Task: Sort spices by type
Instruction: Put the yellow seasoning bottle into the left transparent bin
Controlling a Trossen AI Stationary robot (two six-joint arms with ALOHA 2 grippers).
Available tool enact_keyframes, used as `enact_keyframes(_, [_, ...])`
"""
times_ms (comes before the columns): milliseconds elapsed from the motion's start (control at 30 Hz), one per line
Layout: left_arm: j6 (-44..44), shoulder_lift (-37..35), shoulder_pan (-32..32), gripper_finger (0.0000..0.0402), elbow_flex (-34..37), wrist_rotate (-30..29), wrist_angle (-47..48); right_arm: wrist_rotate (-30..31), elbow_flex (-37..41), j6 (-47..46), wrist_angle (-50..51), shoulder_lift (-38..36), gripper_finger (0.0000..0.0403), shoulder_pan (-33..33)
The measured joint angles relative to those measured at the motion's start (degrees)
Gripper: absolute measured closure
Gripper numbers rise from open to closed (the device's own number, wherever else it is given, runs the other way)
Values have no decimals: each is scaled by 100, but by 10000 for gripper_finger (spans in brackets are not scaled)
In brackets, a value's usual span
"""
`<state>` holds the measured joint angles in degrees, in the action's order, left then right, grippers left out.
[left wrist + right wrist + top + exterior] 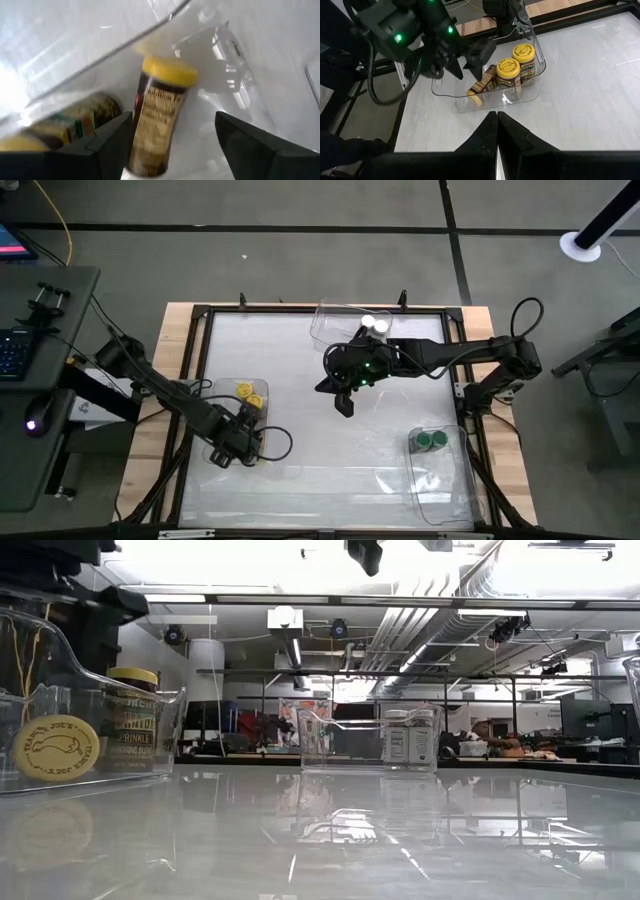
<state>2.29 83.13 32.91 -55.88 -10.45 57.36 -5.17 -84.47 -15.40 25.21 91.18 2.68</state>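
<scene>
A white, glossy surface (pixel 300 390) framed in pale wood and dark rails carried three clear plastic bins, each well apart from the others. The left gripper (pixel 457 57) hung over the bin at the left edge (pixel 535 75), its fingers (pixel 112 145) spread wide with a yellow-lidded jar (pixel 160 115) lying tilted between them inside the bin; two more yellow-lidded jars (pixel 516 70) stood upright beside it. The right gripper (pixel 343 402) hovered above the bare middle of the surface, its fingers (pixel 497 145) pressed together and holding nothing. Two white-lidded jars (pixel 374 325) sat in the bin at the far edge (pixel 325 320), and two green-lidded jars (pixel 431 442) in the bin toward the right front (pixel 445 490). Beyond the surface, the low view took in a workshop with ceiling ducts (pixel 420 600), shelving and monitors, and a person (pixel 492 735) seated at a distant bench. A desk with a keyboard (pixel 12 352) and mouse stood at the left.
</scene>
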Motion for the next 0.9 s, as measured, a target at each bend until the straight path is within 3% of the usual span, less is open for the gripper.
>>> enact_keyframes(433, [-428,959,-266,124,-35,226,-435,2,0,-17,0,0,402,0])
enact_keyframes(900, [-758,1042,-369,124,-22,388,-727,2,0,-20,0,0,402,-2])
